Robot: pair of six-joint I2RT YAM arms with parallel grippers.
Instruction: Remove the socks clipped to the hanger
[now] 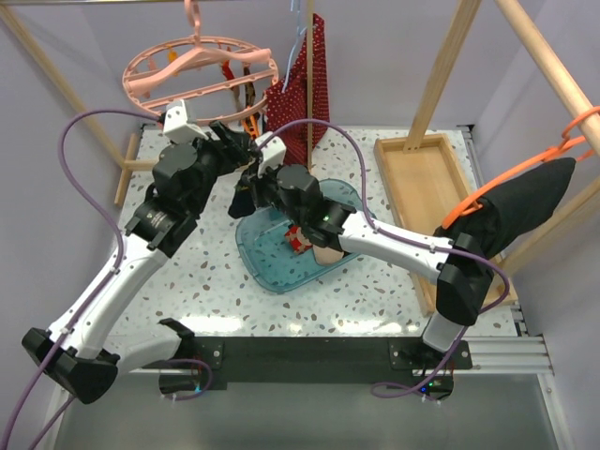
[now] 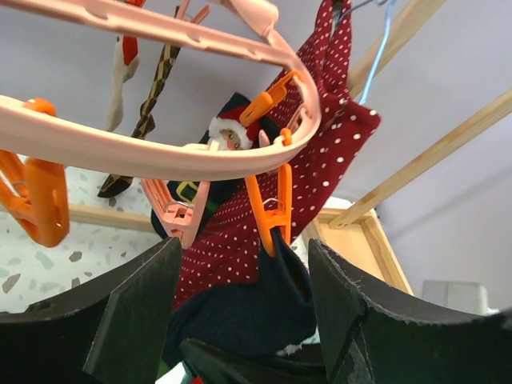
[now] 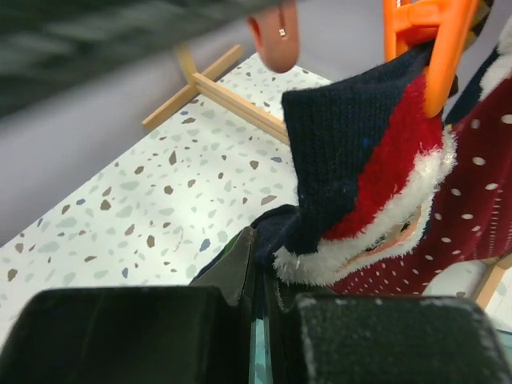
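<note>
My right gripper is clamped, seemingly on the navy sock hanging from an orange clip at the rim of the hanger; my left gripper stands open around it.

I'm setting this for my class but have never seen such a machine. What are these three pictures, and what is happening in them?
Two robot arms are bolted at the near edge of a table. One picture looks down from above; the other two come from cameras on each wrist. On the table sit a blue tray with a pale sock and a wooden tray. A round pink hanger hangs above. The right hand is pinched shut on a navy Santa sock that an orange clip holds. The left hand is open, facing that clip.
</note>
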